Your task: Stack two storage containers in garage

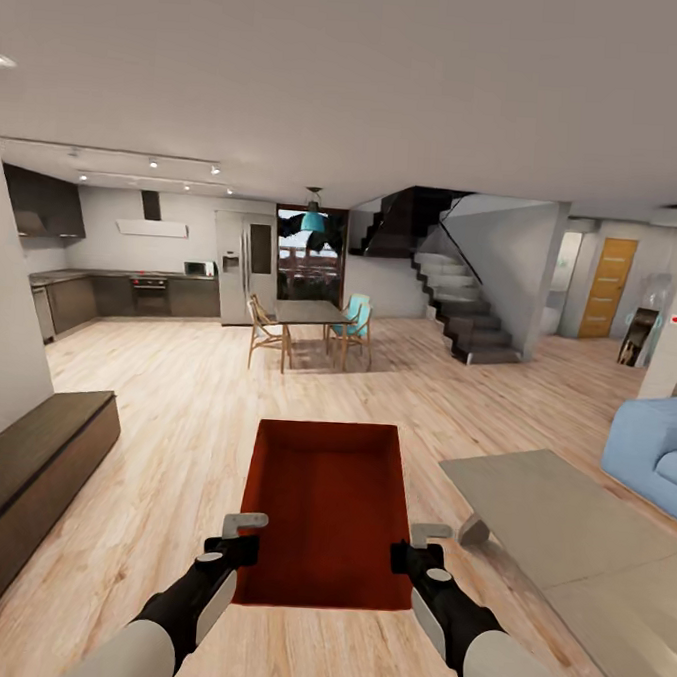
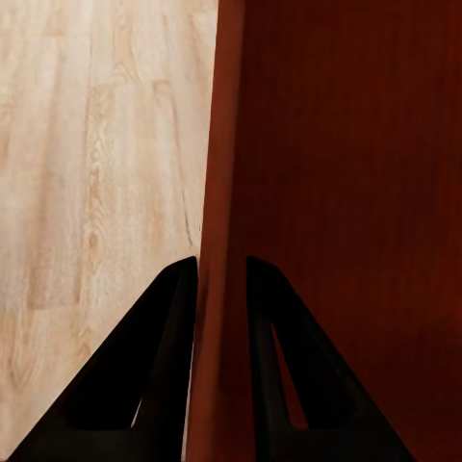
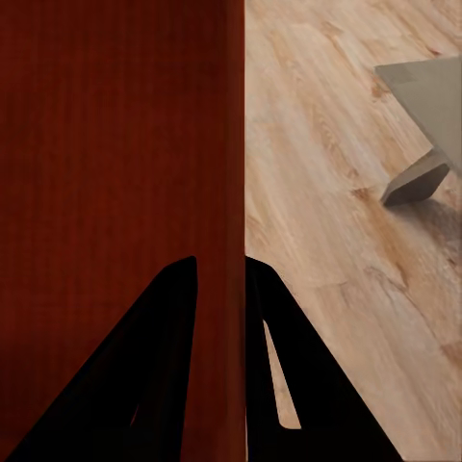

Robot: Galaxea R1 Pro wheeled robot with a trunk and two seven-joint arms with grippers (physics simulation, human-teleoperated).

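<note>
One orange-red storage container (image 1: 328,508) hung between both arms over the light wood plank floor (image 1: 174,409) of the living room, its open top facing up and its ribbed bottom dimly visible in the wrist views; the left gripper (image 1: 234,539) was clenched on the container's left side wall, one black finger (image 2: 144,375) outside the wall and the other inside, as the left wrist view showed; the right gripper (image 1: 418,550) pinched the right side wall in the same way, with a finger (image 3: 289,385) on the floor side of the wall. A grey low table (image 1: 558,512) stood just to the right of the container, and a blue sofa (image 1: 657,448) lay beyond it at the right edge; a dark low bench (image 1: 30,470) ran along the left wall. Farther off stood a dining table (image 1: 310,312) with wooden and teal chairs, a kitchen counter (image 1: 131,291), a steel refrigerator (image 1: 245,268) and a dark staircase (image 1: 461,306); an orange-wood door (image 1: 608,288) showed at far right, though its glazing was perhaps too small to make out.
</note>
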